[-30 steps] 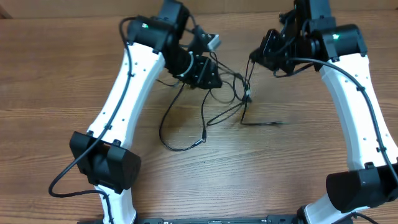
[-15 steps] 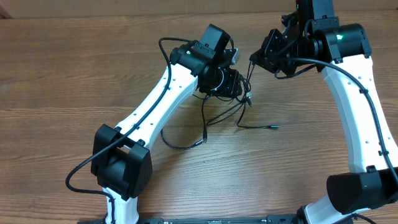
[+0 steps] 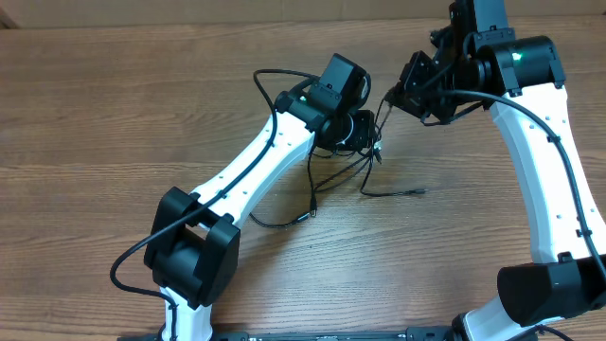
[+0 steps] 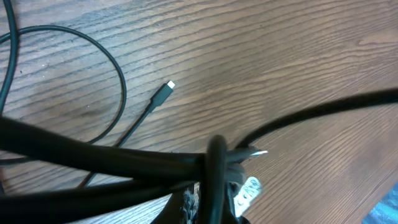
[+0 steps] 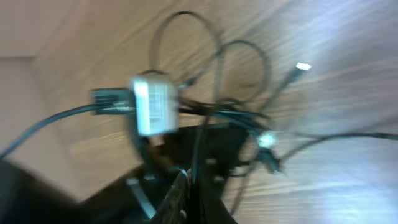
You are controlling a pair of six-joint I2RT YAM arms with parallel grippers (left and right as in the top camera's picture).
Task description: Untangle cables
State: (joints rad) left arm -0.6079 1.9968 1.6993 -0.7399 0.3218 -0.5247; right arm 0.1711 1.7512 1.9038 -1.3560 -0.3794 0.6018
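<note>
Left end effector (image 3: 363, 134) is closed and sits low at the knot (image 3: 375, 150) of the cables (image 3: 322, 180), touching it. In its wrist view the fingertips show only partly at the bottom, behind the cords. Black cords run across the lower part of that view, very near the lens, and cross in a tight bunch (image 4: 214, 163). I cannot tell whether a cord is pinched between the jaws.

Right end effector (image 3: 388, 95) is closed too, held above the desk (image 3: 95, 114) and gripping 1 thin cord. In its wrist view the fingertips (image 5: 181, 190) meet at the bottom, and the cord rises from between them into the blurred tangle. Overhead, that cord runs nearly straight from the right end effector to the knot.

Cables lie near the desk's middle, closer to the far edge than to the near edge, between the 2 arms. From the knot, 1 strand loops toward the near edge and ends in a small plug (image 3: 309, 215). Another strand runs toward the right edge and ends in a second plug (image 3: 419, 192). Both strands lie flat on the desk. In the left wrist view a further loop lies on the wood with a white-tipped plug (image 4: 169, 85), apart from the bunch.
</note>
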